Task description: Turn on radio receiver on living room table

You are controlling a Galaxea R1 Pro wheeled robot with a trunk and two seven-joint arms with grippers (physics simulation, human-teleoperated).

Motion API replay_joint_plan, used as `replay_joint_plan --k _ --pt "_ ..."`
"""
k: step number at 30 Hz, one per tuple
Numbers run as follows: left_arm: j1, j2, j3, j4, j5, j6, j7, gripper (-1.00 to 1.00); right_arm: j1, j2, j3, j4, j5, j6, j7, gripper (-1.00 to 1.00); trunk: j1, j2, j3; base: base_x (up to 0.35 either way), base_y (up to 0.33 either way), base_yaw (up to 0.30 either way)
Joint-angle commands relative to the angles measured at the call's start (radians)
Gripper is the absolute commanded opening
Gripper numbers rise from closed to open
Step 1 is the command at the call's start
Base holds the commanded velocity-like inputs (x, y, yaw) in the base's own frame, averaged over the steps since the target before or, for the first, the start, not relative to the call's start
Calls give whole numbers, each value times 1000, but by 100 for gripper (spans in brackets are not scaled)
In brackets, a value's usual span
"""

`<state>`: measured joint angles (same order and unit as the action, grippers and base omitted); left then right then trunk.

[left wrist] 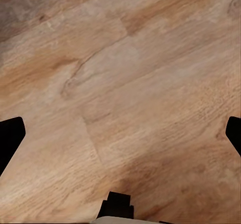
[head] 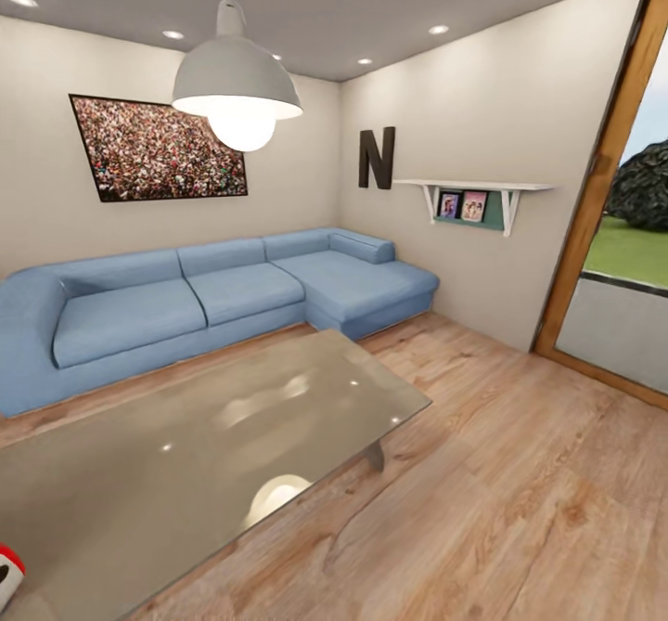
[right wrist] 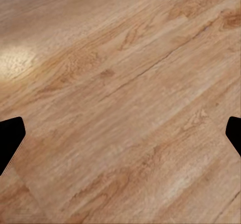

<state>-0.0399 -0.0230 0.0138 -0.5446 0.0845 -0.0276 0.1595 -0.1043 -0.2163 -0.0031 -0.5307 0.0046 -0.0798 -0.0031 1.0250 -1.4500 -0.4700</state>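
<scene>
head view: a long low glossy grey-brown glass-topped table (head: 186, 454) stands before a blue sectional sofa (head: 186, 301), and the small red, white-edged radio receiver (head: 7, 570) peeks in at the table's near left edge. both wrist views look down on light wood plank floor (left wrist: 130, 83), where the left gripper (left wrist: 120, 133) and right gripper (right wrist: 120, 133) each spread their dark fingertips wide, holding nothing.

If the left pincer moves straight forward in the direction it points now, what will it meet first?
Most likely the wood plank floor. In the left wrist view the left pincer is open, its dark fingertips stand wide apart, and bare planks lie between them. Nothing stands in the way, though how far off the floor is remains unclear.
</scene>
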Motion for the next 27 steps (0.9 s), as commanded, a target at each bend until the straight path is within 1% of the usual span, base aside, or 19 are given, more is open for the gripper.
replay_joint_plan --k 1,10,27 --pt "0 0 0 0 0 0 0 100 0 0 0 0 0 0 0 100 0 0 0 0 0 297" --pt "0 16 1 0 1 0 1 100 0 0 0 0 0 0 0 100 0 0 0 0 0 297" --pt "0 17 1 0 1 0 1 100 0 0 0 0 -1 0 0 100 0 0 0 0 0 297"
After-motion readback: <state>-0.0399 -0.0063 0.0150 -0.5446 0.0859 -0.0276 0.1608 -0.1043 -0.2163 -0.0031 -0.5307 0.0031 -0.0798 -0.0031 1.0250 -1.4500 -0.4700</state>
